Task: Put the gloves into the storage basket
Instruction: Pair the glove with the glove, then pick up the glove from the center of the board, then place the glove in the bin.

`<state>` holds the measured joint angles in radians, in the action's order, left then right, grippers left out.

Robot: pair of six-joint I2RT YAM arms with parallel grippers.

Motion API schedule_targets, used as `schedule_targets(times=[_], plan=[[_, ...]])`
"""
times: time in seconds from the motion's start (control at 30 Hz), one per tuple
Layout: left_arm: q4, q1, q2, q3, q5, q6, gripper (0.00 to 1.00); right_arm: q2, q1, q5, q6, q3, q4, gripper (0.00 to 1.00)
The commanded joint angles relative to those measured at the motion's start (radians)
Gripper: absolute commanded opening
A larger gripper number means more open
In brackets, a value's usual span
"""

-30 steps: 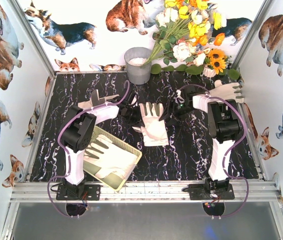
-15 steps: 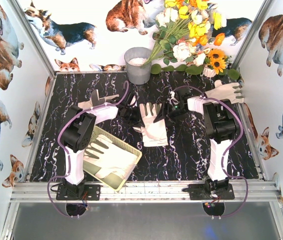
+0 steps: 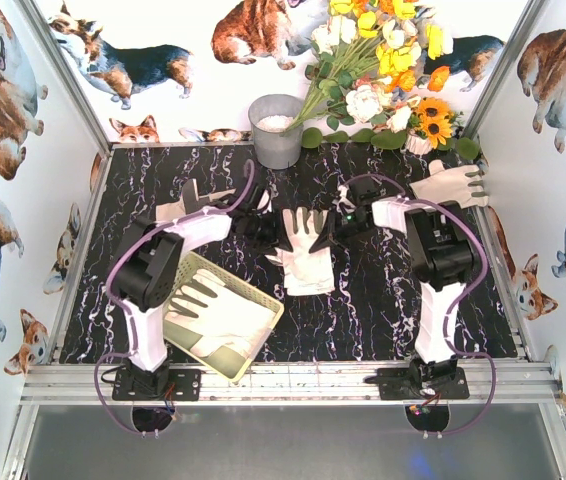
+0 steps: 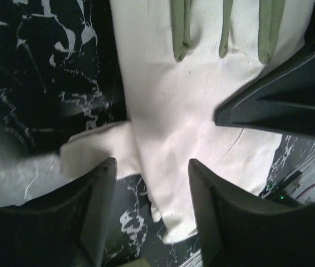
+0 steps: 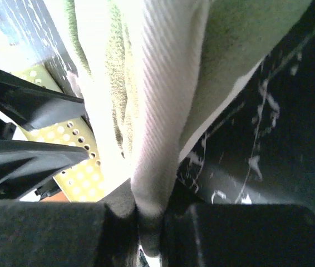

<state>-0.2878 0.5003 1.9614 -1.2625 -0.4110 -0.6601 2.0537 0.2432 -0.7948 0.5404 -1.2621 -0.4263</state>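
My right gripper (image 5: 149, 214) is clamped on a raised fold of the middle glove (image 3: 303, 252), with white fabric pinched between my fingers at the glove's right edge. My left gripper (image 4: 152, 164) hovers with its jaws apart over the same glove's cuff and thumb, holding nothing. The glove lies mid-table (image 3: 383, 300), nearer the far edge. The storage basket (image 3: 248, 288) sits toward the near left corner, close to the glove, with gloves (image 3: 213, 312) inside.
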Motion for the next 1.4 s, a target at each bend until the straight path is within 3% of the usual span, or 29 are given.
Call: schedule_targets(times=[0.0,0.13,0.33,0.6,0.8,0.97,1.37], plan=[[-0.050,-0.027,-0.136,0.021,0.054,0.029,0.54,-0.150,-0.013,0.024,-0.046,0.021,-0.029,0.00],[-0.069,-0.069,-0.252,0.047,0.045,0.061,0.67,-0.255,-0.030,0.029,-0.097,0.019,-0.120,0.00],[-0.119,-0.135,-0.386,0.034,-0.036,0.148,0.76,-0.412,-0.036,-0.024,-0.130,-0.025,-0.240,0.00],[-0.030,-0.193,-0.449,-0.019,-0.351,0.129,0.86,-0.595,-0.035,-0.229,-0.033,-0.099,-0.230,0.00],[0.206,-0.181,-0.460,-0.008,-0.564,-0.042,0.88,-0.642,-0.017,-0.332,0.083,-0.139,-0.144,0.00],[0.257,-0.142,-0.453,-0.025,-0.673,-0.105,0.88,-0.645,0.010,-0.364,0.190,-0.148,-0.015,0.00],[0.421,-0.166,-0.558,0.083,-0.679,-0.264,0.77,-0.635,0.010,-0.324,0.153,-0.157,-0.042,0.00]])
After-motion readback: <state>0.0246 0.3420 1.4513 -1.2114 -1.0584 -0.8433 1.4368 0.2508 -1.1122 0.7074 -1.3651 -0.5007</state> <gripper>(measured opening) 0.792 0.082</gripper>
